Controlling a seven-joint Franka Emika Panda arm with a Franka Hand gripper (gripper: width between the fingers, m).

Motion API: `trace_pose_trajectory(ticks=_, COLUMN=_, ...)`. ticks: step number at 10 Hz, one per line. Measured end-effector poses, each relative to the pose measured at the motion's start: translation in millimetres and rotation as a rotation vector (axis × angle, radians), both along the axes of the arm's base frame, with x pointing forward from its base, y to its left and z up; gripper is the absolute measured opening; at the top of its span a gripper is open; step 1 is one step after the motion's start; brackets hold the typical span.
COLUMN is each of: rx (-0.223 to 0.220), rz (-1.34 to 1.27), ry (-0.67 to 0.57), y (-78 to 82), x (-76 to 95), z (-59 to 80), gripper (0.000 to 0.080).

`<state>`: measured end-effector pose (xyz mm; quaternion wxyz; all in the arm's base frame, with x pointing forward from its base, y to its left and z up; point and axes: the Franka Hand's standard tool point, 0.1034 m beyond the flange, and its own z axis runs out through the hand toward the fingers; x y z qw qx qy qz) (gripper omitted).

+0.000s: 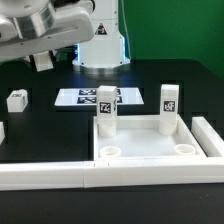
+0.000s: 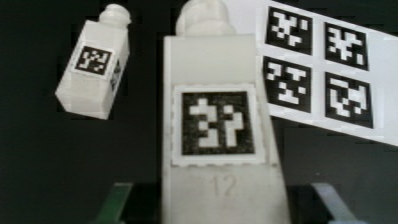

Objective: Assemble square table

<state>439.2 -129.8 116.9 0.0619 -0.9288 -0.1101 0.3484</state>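
The white square table top (image 1: 146,152) lies at the front with two tagged legs standing in its far sockets, one on the exterior view's left (image 1: 107,111) and one on its right (image 1: 169,99). My gripper (image 1: 40,58) hangs high at the back left. In the wrist view the gripper (image 2: 221,206) has a fourth leg (image 2: 214,120) running out from between its fingers (image 2: 132,202), tag facing the camera and well above the table. The two fingertips show beside this leg at the frame's edge. Another loose leg (image 2: 93,64) lies on the black table (image 1: 16,99).
The marker board (image 1: 98,98) lies behind the table top; it also shows in the wrist view (image 2: 329,62). The long white L-shaped rail (image 1: 50,175) runs along the front and up the exterior view's right side (image 1: 210,140). A small white piece (image 1: 2,130) sits at the left edge.
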Motion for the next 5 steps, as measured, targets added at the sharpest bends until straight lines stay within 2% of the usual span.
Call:
trace_pose_trajectory(ticks=1, rx=0.005, rz=0.004, ry=-0.015, y=5.4, x=10.9, z=0.0, gripper=0.0290)
trace_pose_trajectory(ticks=2, rx=0.016, rz=-0.009, ry=-0.069, y=13.2, x=28.5, z=6.0, gripper=0.0290)
trace_pose_trajectory(ticks=5, rx=0.002, rz=-0.070, ry=-0.325, y=46.4, x=83.6, z=37.3, gripper=0.0290)
